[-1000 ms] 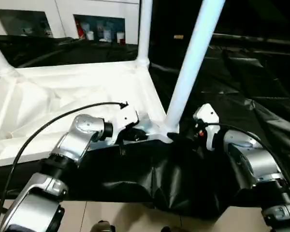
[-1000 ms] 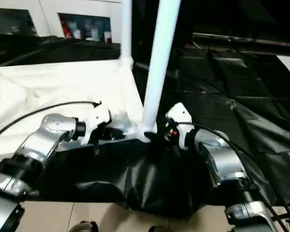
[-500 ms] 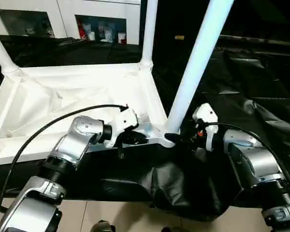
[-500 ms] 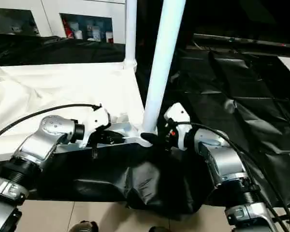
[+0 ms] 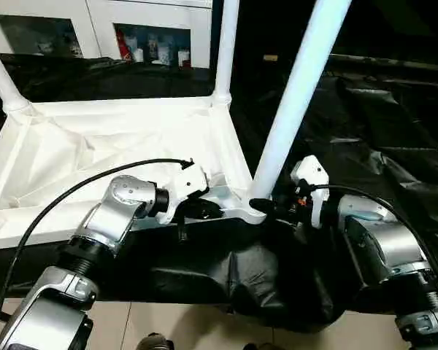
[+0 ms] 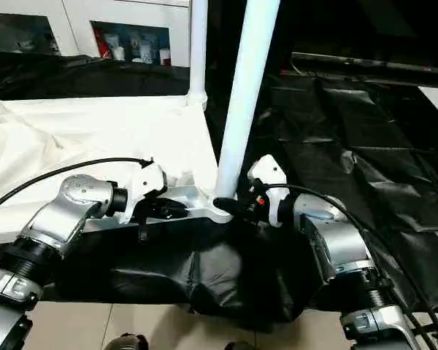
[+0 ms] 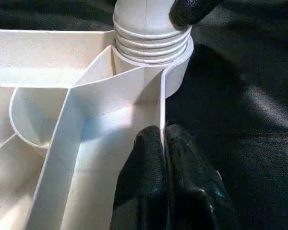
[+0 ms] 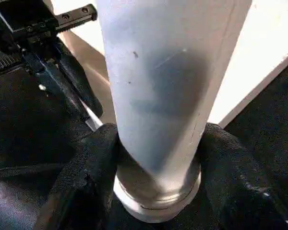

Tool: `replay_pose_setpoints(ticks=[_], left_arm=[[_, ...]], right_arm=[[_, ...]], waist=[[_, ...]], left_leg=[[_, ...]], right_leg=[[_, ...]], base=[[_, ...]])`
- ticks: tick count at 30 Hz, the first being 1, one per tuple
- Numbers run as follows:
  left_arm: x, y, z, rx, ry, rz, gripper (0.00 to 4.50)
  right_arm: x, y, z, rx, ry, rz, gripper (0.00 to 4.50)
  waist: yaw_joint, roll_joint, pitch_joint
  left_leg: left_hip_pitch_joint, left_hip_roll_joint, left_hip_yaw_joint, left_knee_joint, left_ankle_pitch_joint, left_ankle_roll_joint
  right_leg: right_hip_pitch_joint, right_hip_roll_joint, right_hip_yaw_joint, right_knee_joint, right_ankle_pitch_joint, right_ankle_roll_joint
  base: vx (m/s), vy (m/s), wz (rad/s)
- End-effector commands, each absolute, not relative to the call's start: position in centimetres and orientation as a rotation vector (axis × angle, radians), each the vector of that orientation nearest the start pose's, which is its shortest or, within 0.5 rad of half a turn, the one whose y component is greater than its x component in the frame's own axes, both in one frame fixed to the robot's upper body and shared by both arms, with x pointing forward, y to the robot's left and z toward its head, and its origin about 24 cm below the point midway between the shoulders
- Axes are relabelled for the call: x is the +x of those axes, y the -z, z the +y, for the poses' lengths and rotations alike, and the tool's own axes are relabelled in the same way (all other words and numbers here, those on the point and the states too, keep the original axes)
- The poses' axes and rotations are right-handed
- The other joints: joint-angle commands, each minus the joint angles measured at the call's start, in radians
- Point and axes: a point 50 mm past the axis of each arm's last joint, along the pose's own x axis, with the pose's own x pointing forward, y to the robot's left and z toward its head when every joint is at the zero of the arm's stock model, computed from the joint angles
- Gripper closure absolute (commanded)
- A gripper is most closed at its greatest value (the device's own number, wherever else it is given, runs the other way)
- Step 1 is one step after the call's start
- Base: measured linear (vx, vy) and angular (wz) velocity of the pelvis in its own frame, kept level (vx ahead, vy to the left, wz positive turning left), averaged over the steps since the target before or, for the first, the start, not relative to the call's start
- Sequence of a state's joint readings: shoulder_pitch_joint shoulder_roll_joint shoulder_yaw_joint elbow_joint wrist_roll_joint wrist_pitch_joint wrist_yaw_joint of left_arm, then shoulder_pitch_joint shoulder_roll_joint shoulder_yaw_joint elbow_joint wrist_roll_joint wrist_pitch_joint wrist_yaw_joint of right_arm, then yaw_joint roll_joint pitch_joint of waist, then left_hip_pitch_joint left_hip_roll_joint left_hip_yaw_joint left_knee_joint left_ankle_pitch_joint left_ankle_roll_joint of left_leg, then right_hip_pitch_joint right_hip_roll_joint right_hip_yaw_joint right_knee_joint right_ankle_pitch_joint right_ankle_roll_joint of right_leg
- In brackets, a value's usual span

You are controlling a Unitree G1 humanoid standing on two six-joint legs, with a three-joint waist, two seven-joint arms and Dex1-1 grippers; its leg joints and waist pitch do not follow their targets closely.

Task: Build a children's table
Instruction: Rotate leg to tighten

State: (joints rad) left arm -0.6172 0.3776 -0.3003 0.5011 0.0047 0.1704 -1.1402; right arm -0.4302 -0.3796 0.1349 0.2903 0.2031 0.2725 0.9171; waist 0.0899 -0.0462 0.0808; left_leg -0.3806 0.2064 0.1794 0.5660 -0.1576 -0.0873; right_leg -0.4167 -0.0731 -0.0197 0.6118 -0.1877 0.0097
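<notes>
The tabletop (image 5: 117, 146) lies upside down on the black sheet (image 5: 379, 124), ribbed underside facing up, and I take its near corner socket (image 7: 151, 52) as my landmark. The near leg (image 5: 296, 102) stands in that socket and leans away to my right as it rises. My right gripper (image 8: 156, 158) straddles the base of this leg just above the socket, one black finger on each side of the tube; both pads appear to press against it, though the contact line is shadowed and I may be a hair off. My left gripper (image 7: 163, 143) sits on the tabletop's near rim, just beside the socket, its two fingers pinched together on the thin upright wall of that rim. Two more legs show beyond the socket: the far leg (image 5: 225, 47) upright at the next corner back along the same edge, and the left leg (image 5: 1, 76) at the corner across the tabletop.
</notes>
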Motion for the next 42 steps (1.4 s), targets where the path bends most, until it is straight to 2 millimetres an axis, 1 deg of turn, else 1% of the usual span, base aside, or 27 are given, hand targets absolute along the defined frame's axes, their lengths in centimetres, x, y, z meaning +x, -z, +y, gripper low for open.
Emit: replay_pose_setpoints(ticks=[1,3,4,5,7,9,10,11,12,14,15,17,19,21,22,23,25,27,29,30,32,33,36,37,39,41,42], left_arm=[[32.0,-5.4,12.2,0.424,1.259,0.467,4.5],[32.5,-5.5,11.8,0.419,1.222,0.458,4.5],[32.8,-5.5,11.4,0.425,1.199,0.455,4.5],[32.9,-5.5,11.2,0.428,1.187,0.453,4.5],[33.5,-5.5,10.4,0.424,1.13,0.453,4.5],[34.2,-5.6,9.6,0.422,1.06,0.448,4.5],[34.7,-5.7,9.1,0.412,0.995,0.446,4.5],[35.2,-5.7,8.5,0.4,0.934,0.446,4.5],[35.6,-5.8,7.9,0.382,0.874,0.446,4.5],[35.9,-5.8,7.0,0.363,0.829,0.444,4.5],[36.0,-5.9,6.6,0.359,0.829,0.443,4.5],[36.1,-5.9,5.5,0.374,0.831,0.435,4.5],[36.1,-6.0,5.2,0.376,0.836,0.43,4.5],[36.1,-6.1,5.2,0.388,0.862,0.421,4.5],[36.1,-6.1,5.2,0.388,0.862,0.421,4.5],[36.1,-6.1,5.4,0.395,0.868,0.419,4.5],[36.1,-6.0,5.6,0.402,0.88,0.416,4.5],[36.0,-5.9,5.9,0.405,0.899,0.412,4.5],[35.9,-5.8,6.4,0.404,0.937,0.41,4.5],[35.7,-5.9,6.7,0.408,0.97,0.398,4.5],[35.4,-5.8,7.4,0.42,1.021,0.396,4.5],[35.0,-5.9,7.7,0.427,1.085,0.382,4.5],[34.3,-6.0,8.3,0.428,1.194,0.363,4.5],[33.9,-6.1,8.4,0.426,1.25,0.352,4.5],[33.5,-6.1,8.8,0.432,1.284,0.365,4.5],[33.1,-6.0,9.4,0.441,1.322,0.386,4.5],[33.0,-6.0,9.6,0.443,1.336,0.388,4.5]], right_arm=[[30.7,-5.1,-15.1,-0.109,-0.92,0.344,2.3],[30.8,-4.2,-14.9,-0.093,-0.861,0.372,2.37],[31.0,-3.8,-14.6,-0.074,-0.823,0.385,2.38],[31.0,-3.6,-14.4,-0.064,-0.802,0.392,2.4],[31.4,-3.0,-13.6,-0.034,-0.716,0.414,2.41],[32.1,-2.6,-13.0,-0.001,-0.615,0.424,2.41],[32.5,-2.5,-12.7,0.027,-0.541,0.43,2.41],[33.0,-2.4,-12.4,0.055,-0.465,0.437,2.41],[33.4,-2.3,-12.0,0.087,-0.403,0.442,2.42],[33.8,-2.3,-11.2,0.133,-0.346,0.445,2.42],[34.0,-2.3,-10.7,0.146,-0.34,0.444,2.42],[34.3,-2.8,-9.1,0.127,-0.357,0.419,2.42],[34.4,-3.1,-8.4,0.104,-0.377,0.398,2.42],[34.5,-3.7,-8.2,0.107,-0.419,0.343,2.42],[34.5,-3.7,-8.2,0.107,-0.419,0.343,1.88],[34.6,-4.0,-8.3,0.13,-0.417,0.326,1.74],[34.8,-4.4,-8.8,0.159,-0.404,0.298,1.74],[35.1,-4.8,-9.5,0.192,-0.377,0.279,1.48],[35.3,-5.2,-10.4,0.183,-0.403,0.255,1.34],[35.4,-5.4,-11.0,0.164,-0.416,0.244,1.34],[35.2,-5.7,-12.0,0.131,-0.484,0.232,1.11],[34.9,-5.9,-12.5,0.104,-0.553,0.228,1.01],[34.1,-6.1,-13.2,0.023,-0.678,0.235,0.9],[33.7,-6.2,-13.5,-0.02,-0.725,0.243,0.6],[33.3,-6.3,-13.9,-0.057,-0.782,0.251,0.51],[32.6,-6.5,-14.5,-0.103,-0.864,0.268,0.47],[32.4,-6.6,-14.7,-0.116,-0.89,0.274,0.23]], waist=[[0.002,0.0,-0.065],[0.0,-0.002,-0.059],[-0.003,-0.001,-0.053],[-0.003,0.0,-0.052],[-0.005,0.002,-0.054],[-0.006,0.002,-0.056],[-0.009,0.0,-0.055],[-0.007,0.003,-0.057],[-0.011,0.002,-0.055],[-0.012,0.002,-0.058],[-0.009,0.003,-0.061],[-0.007,0.005,-0.064],[-0.004,0.004,-0.066],[-0.001,0.002,-0.067],[-0.001,0.002,-0.068],[-0.002,0.002,-0.067],[-0.002,0.004,-0.067],[-0.002,0.004,-0.069],[-0.003,0.005,-0.068],[-0.001,0.003,-0.068],[0.0,0.0,-0.07],[0.004,-0.001,-0.069],[0.005,-0.002,-0.071],[0.007,-0.001,-0.069],[0.007,0.001,-0.069],[0.006,0.005,-0.065],[0.005,0.004,-0.065]], left_leg=[[0.016,0.015,0.005,-0.055,-0.17,0.055],[0.018,0.015,0.003,-0.061,-0.226,0.031],[0.022,0.015,0.001,-0.067,-0.283,0.011],[0.029,0.015,-0.002,-0.07,-0.333,-0.007],[0.028,0.016,-0.009,-0.075,-0.356,-0.024],[0.035,0.014,-0.009,-0.074,-0.376,-0.035],[0.031,0.012,-0.012,-0.076,-0.379,-0.04],[0.035,0.012,-0.012,-0.075,-0.391,-0.043],[0.035,0.011,-0.01,-0.074,-0.4,-0.045],[0.038,0.009,-0.013,-0.072,-0.407,-0.05],[0.034,0.009,-0.014,-0.074,-0.396,-0.043],[0.032,0.009,-0.012,-0.074,-0.387,-0.039],[0.032,0.007,-0.009,-0.072,-0.376,-0.031],[0.027,0.008,-0.009,-0.073,-0.351,-0.024],[0.027,0.009,-0.009,-0.073,-0.347,-0.021],[0.026,0.009,-0.008,-0.074,-0.342,-0.019],[0.025,0.009,-0.008,-0.074,-0.346,-0.013],[0.023,0.011,-0.01,-0.076,-0.333,-0.012],[0.023,0.011,-0.007,-0.074,-0.323,-0.009],[0.02,0.01,-0.007,-0.074,-0.305,-0.004],[0.018,0.01,-0.006,-0.071,-0.279,0.004],[0.017,0.012,-0.004,-0.067,-0.236,0.021],[0.016,0.012,0.0,-0.062,-0.191,0.044],[0.015,0.011,0.0,-0.063,-0.182,0.05],[0.016,0.015,0.0,-0.062,-0.174,0.053],[0.019,0.018,0.001,-0.063,-0.196,0.051],[0.018,0.018,0.001,-0.063,-0.204,0.05]], right_leg=[[0.051,-0.048,0.025,-0.061,-0.077,-0.245],[0.05,-0.049,0.024,-0.071,-0.174,-0.225],[0.046,-0.05,0.025,-0.081,-0.271,-0.203],[0.041,-0.054,0.026,-0.09,-0.368,-0.178],[0.043,-0.055,0.026,-0.093,-0.409,-0.156],[0.036,-0.053,0.026,-0.097,-0.422,-0.149],[0.039,-0.054,0.024,-0.098,-0.444,-0.141],[0.034,-0.055,0.024,-0.101,-0.459,-0.136],[0.03,-0.053,0.025,-0.102,-0.466,-0.135],[0.028,-0.055,0.024,-0.104,-0.475,-0.133],[0.033,-0.053,0.023,-0.104,-0.443,-0.127],[0.034,-0.051,0.025,-0.102,-0.392,-0.133],[0.035,-0.05,0.025,-0.1,-0.364,-0.135],[0.041,-0.051,0.025,-0.098,-0.334,-0.142],[0.041,-0.051,0.025,-0.097,-0.326,-0.144],[0.042,-0.05,0.025,-0.095,-0.313,-0.15],[0.042,-0.05,0.025,-0.095,-0.309,-0.152],[0.046,-0.052,0.024,-0.092,-0.295,-0.157],[0.045,-0.05,0.025,-0.091,-0.27,-0.166],[0.049,-0.052,0.024,-0.09,-0.261,-0.168],[0.053,-0.052,0.025,-0.086,-0.229,-0.174],[0.055,-0.05,0.024,-0.079,-0.154,-0.195],[0.059,-0.049,0.023,-0.069,-0.072,-0.222],[0.061,-0.05,0.021,-0.07,-0.065,-0.228],[0.06,-0.05,0.021,-0.066,-0.048,-0.237],[0.056,-0.049,0.021,-0.066,-0.064,-0.243],[0.056,-0.049,0.021,-0.066,-0.071,-0.243]], base=[[0.0,0.0,0.0],[0.0,0.0,0.0],[0.0,0.0,0.0],[0.0,0.0,0.0],[0.0,0.0,0.0],[0.0,0.0,0.0],[0.0,0.0,0.0],[0.0,0.0,0.0],[0.0,0.0,0.0],[0.0,0.0,0.0],[0.0,0.0,0.0],[0.0,0.0,0.0],[0.0,0.0,0.0],[0.0,0.0,0.0],[0.0,0.0,0.0],[0.0,0.0,0.0],[0.0,0.0,0.0],[0.0,0.0,0.0],[0.0,0.0,0.0],[0.0,0.0,0.0],[0.0,0.0,0.0],[0.0,0.0,0.0],[0.0,0.0,0.0],[0.0,0.0,0.0],[0.0,0.0,0.0],[0.0,0.0,0.0],[0.0,0.0,0.0]])
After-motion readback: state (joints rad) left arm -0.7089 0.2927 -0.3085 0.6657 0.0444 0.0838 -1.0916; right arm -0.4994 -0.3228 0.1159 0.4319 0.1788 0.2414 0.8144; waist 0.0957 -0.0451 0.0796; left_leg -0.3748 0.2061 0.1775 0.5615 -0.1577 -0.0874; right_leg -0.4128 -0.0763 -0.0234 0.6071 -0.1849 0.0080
